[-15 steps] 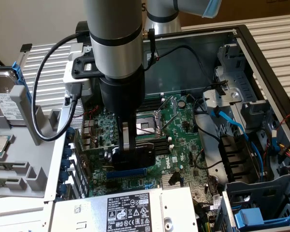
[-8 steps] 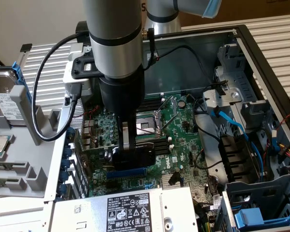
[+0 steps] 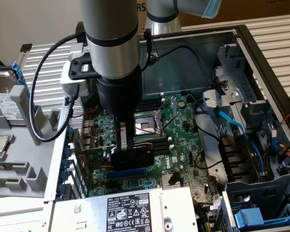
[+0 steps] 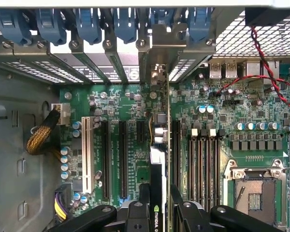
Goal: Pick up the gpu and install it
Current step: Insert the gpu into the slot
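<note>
End effector point(image 4: 159, 205): two black fingers point(image 4: 144, 193) press on either face of the gpu.
gpu point(image 4: 157, 183): edge-on, upright over the motherboard, with a green logo on the black shroud; its silver bracket point(image 4: 157, 53) meets the case's slot openings.
motherboard point(image 4: 121, 104): green, with one white slot point(image 4: 87, 154) among long black slots.
CPU socket point(image 4: 253, 193): metal-framed, uncovered.
blue clips point(image 4: 89, 21): a row along the case edge.
red and black wires point(image 4: 261, 67): crossing the board's corner.
yellow braided cable point(image 4: 38, 137): beside the board.

Hiding much of the card point(image 3: 147, 155) behind the hand point(image 3: 128, 147) in the exterior view. Cutting off the arm point(image 3: 111, 34) at the picture's edge. Leaving the print on the label point(image 3: 128, 215) too small to read.
</note>
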`<state>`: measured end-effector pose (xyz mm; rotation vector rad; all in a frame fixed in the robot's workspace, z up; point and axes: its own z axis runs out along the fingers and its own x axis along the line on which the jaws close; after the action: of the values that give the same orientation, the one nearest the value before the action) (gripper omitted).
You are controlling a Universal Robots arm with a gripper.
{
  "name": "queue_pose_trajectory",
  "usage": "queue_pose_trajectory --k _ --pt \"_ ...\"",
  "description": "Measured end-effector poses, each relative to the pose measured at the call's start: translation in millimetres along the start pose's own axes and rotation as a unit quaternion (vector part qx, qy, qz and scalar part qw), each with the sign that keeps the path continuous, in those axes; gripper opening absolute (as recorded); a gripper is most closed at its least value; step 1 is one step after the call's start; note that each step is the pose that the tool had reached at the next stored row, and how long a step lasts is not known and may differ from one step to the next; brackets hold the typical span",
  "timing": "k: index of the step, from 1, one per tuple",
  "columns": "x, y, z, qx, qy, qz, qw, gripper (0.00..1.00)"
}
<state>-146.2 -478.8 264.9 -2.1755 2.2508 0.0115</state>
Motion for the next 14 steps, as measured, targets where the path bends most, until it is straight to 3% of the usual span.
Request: queue_pose_trajectory --k 8,14 --pt "0.0 0.6 -0.1 0.0052 0.0000 0.000 1.0000 0.26" --pt "1.0 0.6 0.0 0.0073 -0.0002 0.000 1.0000 0.26"
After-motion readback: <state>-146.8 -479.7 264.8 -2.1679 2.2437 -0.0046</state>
